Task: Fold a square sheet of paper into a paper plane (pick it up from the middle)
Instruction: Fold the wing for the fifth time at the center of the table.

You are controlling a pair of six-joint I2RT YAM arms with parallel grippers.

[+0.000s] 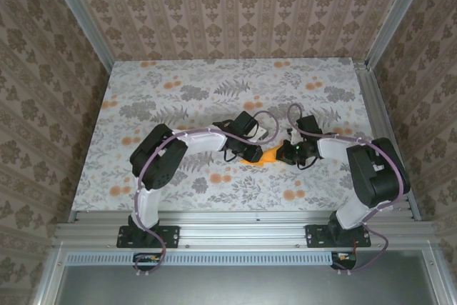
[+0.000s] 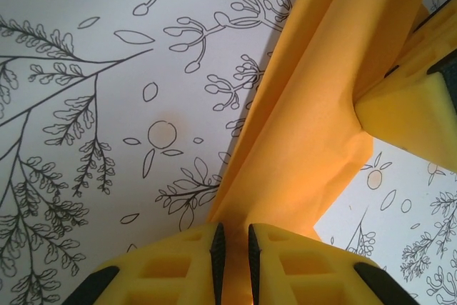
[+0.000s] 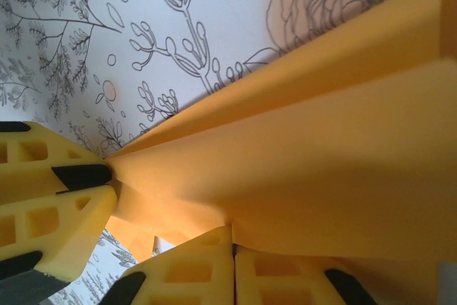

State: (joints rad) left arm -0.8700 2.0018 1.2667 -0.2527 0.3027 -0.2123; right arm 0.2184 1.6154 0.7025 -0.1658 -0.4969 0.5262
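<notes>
The square sheet of paper (image 1: 268, 155) is bright orange and folded into long creased layers. It is held just above the flowered table between the two arms. My left gripper (image 1: 251, 153) comes from the left and my right gripper (image 1: 289, 152) from the right. In the left wrist view, the left gripper (image 2: 233, 248) is shut on the paper's (image 2: 321, 105) narrow end, with a right fingertip (image 2: 410, 108) on its far edge. In the right wrist view, the right gripper (image 3: 233, 248) is shut on a lower edge of the paper (image 3: 321, 141). The left gripper's fingers (image 3: 64, 198) pinch the pointed end at the left.
The table (image 1: 178, 98) carries a cloth printed with grey leaves and small orange flowers. An aluminium rail (image 1: 243, 226) runs along the near edge, and metal posts stand at the back corners. Patterned walls close in the back and both sides.
</notes>
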